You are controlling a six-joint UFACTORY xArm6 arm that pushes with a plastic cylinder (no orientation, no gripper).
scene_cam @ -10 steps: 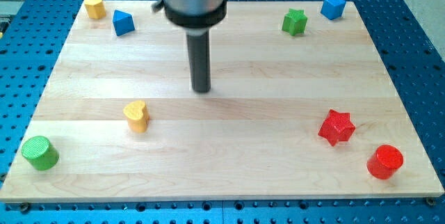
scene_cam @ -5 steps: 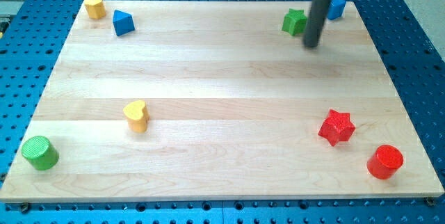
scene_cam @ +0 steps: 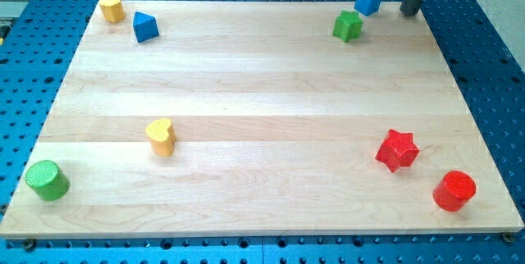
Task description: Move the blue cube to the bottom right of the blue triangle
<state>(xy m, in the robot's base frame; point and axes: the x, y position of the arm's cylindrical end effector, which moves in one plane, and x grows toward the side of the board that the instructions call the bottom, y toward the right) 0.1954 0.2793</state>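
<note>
The blue cube (scene_cam: 368, 0) sits at the board's top edge, toward the view's right, just above and right of the green star (scene_cam: 348, 26). The blue triangle (scene_cam: 145, 26) lies far off at the view's top left, next to the yellow block (scene_cam: 111, 7). My tip (scene_cam: 409, 11) is at the board's top right corner, a short way to the right of the blue cube and not touching it.
A yellow heart (scene_cam: 162, 137) lies left of centre. A green cylinder (scene_cam: 47, 180) stands at the bottom left. A red star (scene_cam: 397, 149) and a red cylinder (scene_cam: 454, 190) sit at the bottom right. The wooden board (scene_cam: 262, 116) rests on a blue perforated table.
My tip swept from the board's middle to the top right corner, pushing aside the blue cube. The blue cube has shifted left, closer to the green star.
</note>
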